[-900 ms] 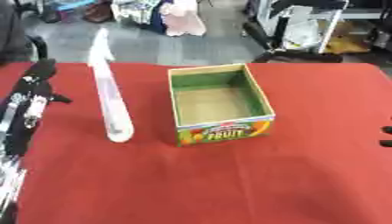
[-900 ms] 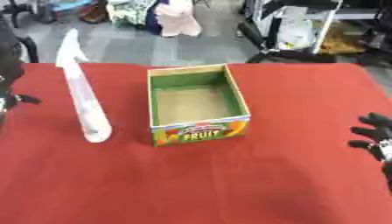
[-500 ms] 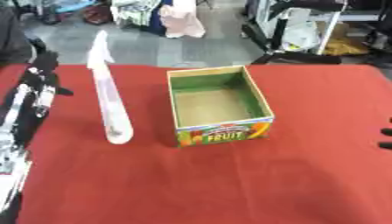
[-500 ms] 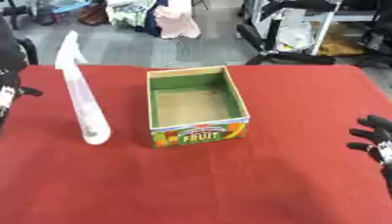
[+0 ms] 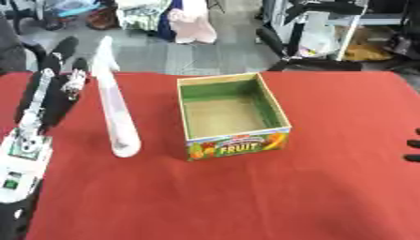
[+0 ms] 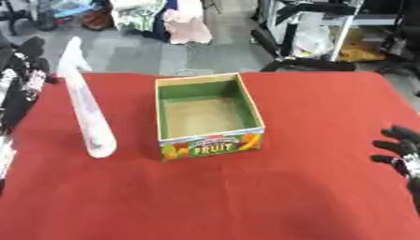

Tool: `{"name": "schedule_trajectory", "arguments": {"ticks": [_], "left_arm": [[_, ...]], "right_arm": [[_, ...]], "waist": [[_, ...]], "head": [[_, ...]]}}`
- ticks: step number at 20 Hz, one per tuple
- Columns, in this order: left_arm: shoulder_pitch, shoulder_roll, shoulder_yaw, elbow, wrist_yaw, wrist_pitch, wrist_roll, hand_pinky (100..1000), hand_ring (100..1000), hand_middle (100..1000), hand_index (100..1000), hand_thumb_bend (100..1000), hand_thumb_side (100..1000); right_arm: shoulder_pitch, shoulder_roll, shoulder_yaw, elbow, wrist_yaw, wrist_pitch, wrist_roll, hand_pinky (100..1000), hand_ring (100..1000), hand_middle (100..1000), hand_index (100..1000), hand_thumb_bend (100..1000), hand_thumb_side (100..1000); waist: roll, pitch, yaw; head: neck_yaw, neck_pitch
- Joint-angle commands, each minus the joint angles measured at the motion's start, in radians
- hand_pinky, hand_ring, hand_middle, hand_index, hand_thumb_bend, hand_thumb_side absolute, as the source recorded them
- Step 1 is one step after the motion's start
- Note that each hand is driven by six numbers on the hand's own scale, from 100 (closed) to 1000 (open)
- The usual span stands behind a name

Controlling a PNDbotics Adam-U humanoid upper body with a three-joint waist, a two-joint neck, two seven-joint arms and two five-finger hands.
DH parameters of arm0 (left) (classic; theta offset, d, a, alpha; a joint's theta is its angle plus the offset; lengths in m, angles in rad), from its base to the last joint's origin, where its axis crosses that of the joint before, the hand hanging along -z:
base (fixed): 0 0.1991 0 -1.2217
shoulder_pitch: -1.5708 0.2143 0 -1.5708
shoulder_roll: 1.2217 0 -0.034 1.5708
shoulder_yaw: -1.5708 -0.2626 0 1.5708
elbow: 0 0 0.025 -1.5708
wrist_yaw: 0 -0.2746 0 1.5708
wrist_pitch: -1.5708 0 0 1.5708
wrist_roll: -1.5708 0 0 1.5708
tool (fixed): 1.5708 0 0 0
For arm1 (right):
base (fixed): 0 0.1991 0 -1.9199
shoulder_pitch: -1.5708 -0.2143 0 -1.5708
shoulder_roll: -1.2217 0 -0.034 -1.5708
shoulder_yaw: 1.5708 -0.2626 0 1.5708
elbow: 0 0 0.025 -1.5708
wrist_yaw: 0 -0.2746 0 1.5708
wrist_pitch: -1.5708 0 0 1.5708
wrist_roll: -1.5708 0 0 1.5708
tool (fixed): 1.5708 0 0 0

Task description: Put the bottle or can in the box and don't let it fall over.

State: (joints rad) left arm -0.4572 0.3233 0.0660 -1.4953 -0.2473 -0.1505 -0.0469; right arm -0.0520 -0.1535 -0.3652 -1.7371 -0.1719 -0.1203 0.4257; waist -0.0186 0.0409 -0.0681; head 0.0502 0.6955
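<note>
Left hand (image 5: pixel 51 89) outstretched, fingers straight, just beside upright white bottle (image 5: pixel 113 112); right hand (image 6: pixel 400 149) splayed, idle.

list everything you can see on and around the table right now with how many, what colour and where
Bottle: one, tall and whitish, standing on the table left of the box, apart from it.
Box: one, open cardboard, green inside walls, fruit print and the word FRUIT on its front, mid-table, nothing in it.
Table: one, covered in red cloth, filling the lower part of the view.
Background clutter: a pink cloth, chairs and shelving on the grey floor past the table's far edge.
Left hand: black with silver parts, fingers straight, at the left side beside the bottle, not touching it.
Right hand: black, fingers spread, at the right edge of the table, holding nothing.
</note>
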Motion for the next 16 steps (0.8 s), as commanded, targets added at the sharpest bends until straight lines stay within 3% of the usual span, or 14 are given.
{"name": "schedule_trajectory", "arguments": {"ticks": [1,16], "left_arm": [[-0.038,-0.002,-0.006,0.024,-0.025,-0.001,-0.005,645,1000,950,1000,100,789],[-0.116,-0.064,0.015,0.131,-0.077,0.057,0.045,636,1000,952,1000,100,769]], "right_arm": [[-0.007,-0.011,0.001,-0.011,-0.003,-0.002,0.005,687,785,799,850,100,517],[-0.008,-0.009,0.003,-0.01,-0.004,0.0,0.008,687,785,799,851,100,515]], "waist": [[0.0,-0.013,-0.003],[-0.001,-0.016,-0.009]], "head": [[-0.001,-0.008],[0.002,-0.011]]}}
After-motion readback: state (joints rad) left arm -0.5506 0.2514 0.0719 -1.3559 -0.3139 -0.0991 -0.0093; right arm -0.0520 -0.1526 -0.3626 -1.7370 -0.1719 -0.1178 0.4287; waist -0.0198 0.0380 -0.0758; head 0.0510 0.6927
